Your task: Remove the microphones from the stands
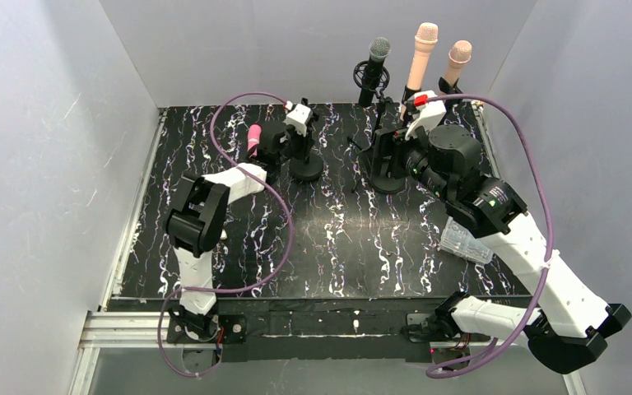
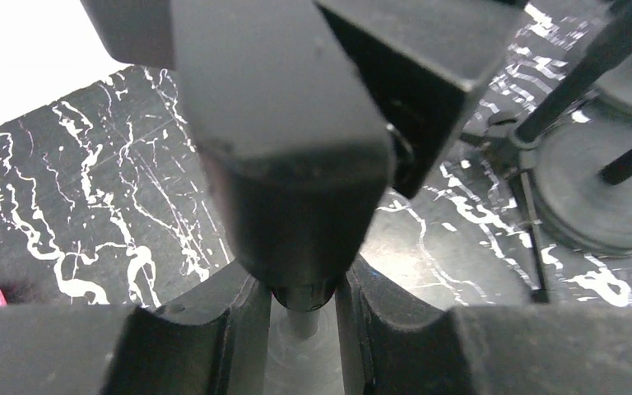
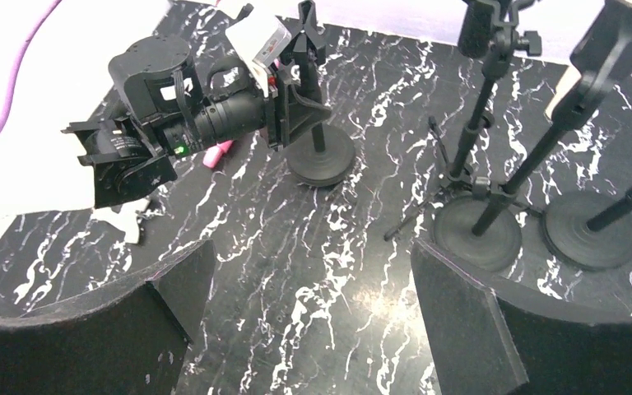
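A short black stand [image 1: 305, 161] on a round base rises at the mat's back centre, and its clip [image 2: 296, 148] is empty. My left gripper [image 1: 298, 138] is shut on this stand's thin post [image 2: 303, 322] just under the clip. In the right wrist view the same grip [image 3: 293, 92] shows above the base [image 3: 322, 161]. A pink microphone [image 1: 253, 140] lies on the mat left of that stand, partly hidden under my left wrist [image 3: 219, 153]. My right gripper [image 1: 378, 156] is open over bare mat [image 3: 313, 313], holding nothing.
Three more microphones stand upright in taller stands at the back right: black [image 1: 377, 62], beige [image 1: 421, 56] and pink [image 1: 457, 61]. Their round bases [image 3: 477, 232] [image 3: 589, 232] sit just ahead of my right fingers. A clear plastic piece [image 1: 466, 243] lies by my right arm. Grey walls enclose the mat.
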{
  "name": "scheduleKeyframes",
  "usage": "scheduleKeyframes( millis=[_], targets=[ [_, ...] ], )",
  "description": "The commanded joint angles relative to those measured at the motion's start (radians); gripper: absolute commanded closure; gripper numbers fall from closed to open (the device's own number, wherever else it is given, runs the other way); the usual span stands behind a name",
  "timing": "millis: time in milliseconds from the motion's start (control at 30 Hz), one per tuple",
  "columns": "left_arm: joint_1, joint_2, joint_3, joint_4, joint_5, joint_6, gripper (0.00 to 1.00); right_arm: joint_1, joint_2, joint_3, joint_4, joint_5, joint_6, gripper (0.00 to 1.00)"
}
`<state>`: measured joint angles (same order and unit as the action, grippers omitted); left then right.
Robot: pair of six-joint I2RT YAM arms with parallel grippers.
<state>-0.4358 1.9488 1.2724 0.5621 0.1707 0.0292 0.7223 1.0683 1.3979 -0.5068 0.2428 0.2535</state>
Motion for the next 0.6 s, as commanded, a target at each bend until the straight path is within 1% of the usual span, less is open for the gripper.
scheduleKeyframes(
  millis=[0,200,433,467,500,567],
  targets=[
    [-0.003,0.010,0.063,0.174,-0.046,0.118,1.00,0.002,-0.011,0.014,-0.030,0.049,-0.019,0.02],
    [0.009,0.065,0.085,0.211,-0.044,0.136,1.00,0.002,-0.004,-0.011,-0.035,0.063,-0.019,0.02],
    [0.024,0.071,0.038,0.237,-0.036,0.130,1.00,0.002,0.014,-0.036,-0.032,0.081,-0.018,0.02],
    [0.024,0.068,0.028,0.237,-0.042,0.131,0.96,0.002,0.016,-0.038,-0.031,0.081,-0.016,0.02],
    [0.024,0.061,0.016,0.238,-0.042,0.131,0.87,0.002,0.016,-0.040,-0.029,0.081,-0.015,0.02],
    [0.024,0.050,-0.007,0.240,-0.038,0.128,0.63,0.002,0.019,-0.046,-0.026,0.083,-0.014,0.02]
  ],
)
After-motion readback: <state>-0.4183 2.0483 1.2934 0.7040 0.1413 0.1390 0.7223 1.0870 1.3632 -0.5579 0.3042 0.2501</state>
